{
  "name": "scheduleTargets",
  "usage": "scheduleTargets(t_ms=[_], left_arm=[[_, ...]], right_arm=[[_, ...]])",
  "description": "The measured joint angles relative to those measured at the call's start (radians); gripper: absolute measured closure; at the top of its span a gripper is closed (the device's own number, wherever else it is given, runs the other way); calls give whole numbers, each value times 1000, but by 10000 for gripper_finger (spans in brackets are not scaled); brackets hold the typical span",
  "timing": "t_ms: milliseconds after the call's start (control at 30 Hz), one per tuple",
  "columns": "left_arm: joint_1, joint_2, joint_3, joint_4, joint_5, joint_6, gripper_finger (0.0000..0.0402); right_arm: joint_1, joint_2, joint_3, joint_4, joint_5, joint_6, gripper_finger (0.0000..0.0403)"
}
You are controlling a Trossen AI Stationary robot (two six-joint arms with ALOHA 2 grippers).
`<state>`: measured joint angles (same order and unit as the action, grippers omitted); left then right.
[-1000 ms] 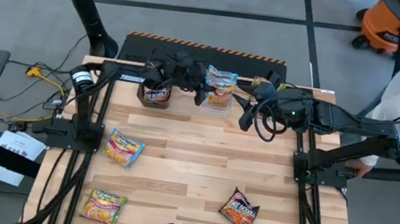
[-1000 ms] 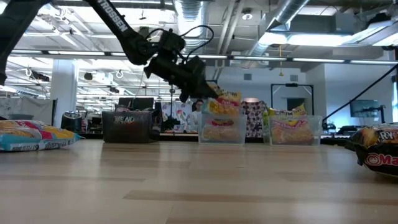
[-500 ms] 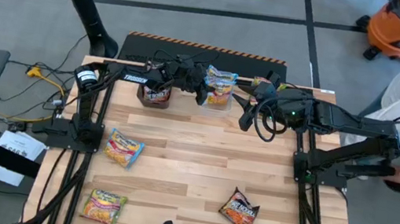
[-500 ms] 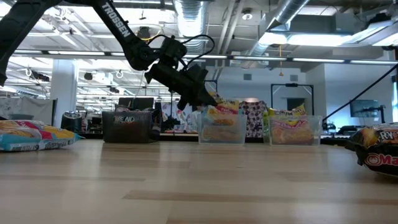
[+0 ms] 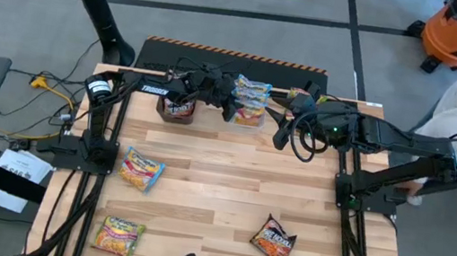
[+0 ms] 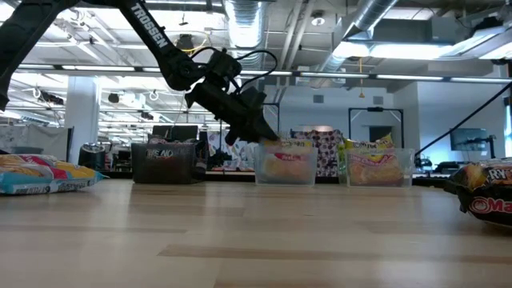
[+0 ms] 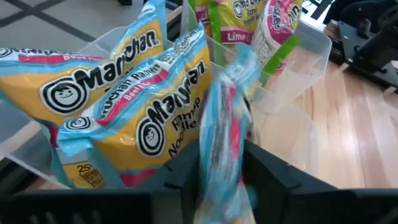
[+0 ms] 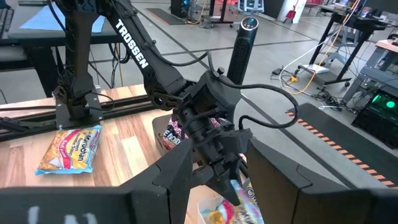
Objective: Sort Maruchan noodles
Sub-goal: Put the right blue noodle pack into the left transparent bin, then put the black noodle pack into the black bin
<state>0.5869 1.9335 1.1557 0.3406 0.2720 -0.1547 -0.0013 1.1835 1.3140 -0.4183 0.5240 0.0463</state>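
Table back edge: left gripper [image 7: 221,165] pinches blue-edged packet [image 7: 225,118] edge-on, long axis upright.

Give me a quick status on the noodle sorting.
Left gripper shut on blue-edged packet, lowering it into the middle clear tub. Right gripper idle beside it. Three packets loose on the table. Nothing blocking.

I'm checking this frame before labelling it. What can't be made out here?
- Blue-edged packet held in the left pincer: print smeared, left wrist view.
- Right pincer: open or shut unclear.
- Dark box contents: wall hides them, low view.
- Maroon packet: cut by the edge, low view.
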Motion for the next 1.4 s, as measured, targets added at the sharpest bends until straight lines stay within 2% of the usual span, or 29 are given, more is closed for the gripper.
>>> scheduleTargets(t_ms=[233,433,567,1000,1233,1400], left_arm=[[10,-1,0,1,-6,-50,247],[45,-1,67,-83,55,-67,238],[81,-1,161,-234,87,-43,238],[133,-10,545,-936,85,204,238],[132,-87,575,-1169,88,325,244],[121,-161,575,-1314,88,344,253]], right_arm=[[0,0,0,0,0,0,228],[0,0,0,-1,0,-2,228],[0,0,0,-21,0,-2,228],[9,0,0,-46,-2,-1,228],[21,0,0,-55,-2,-1,228],[21,0,0,-55,-2,-2,228]])
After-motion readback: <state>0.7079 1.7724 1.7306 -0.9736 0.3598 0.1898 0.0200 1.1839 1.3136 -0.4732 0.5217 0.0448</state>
